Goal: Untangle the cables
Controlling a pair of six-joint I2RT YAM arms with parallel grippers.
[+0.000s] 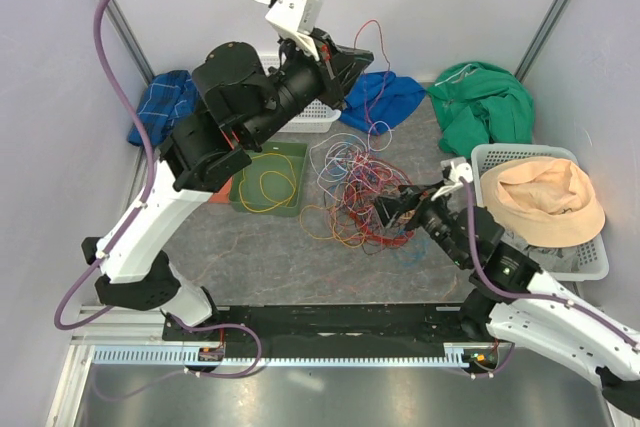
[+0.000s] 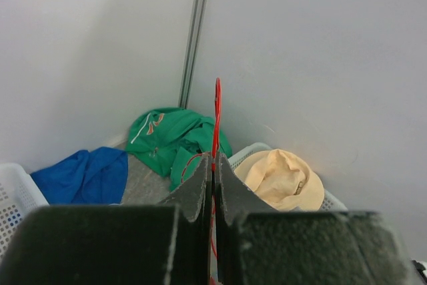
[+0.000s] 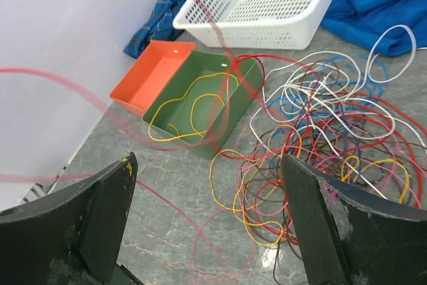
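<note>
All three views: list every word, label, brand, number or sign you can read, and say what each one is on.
No text can be read in any view.
Green garment: white and orange marks, too blurred to read as letters.
Orange tray: a small white spot on its rim, too small to tell whether it is a label.

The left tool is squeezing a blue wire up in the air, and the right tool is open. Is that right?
Almost. The wire squeezed in the left tool is red, not blue, as the left wrist view shows. The right tool is open.
</note>
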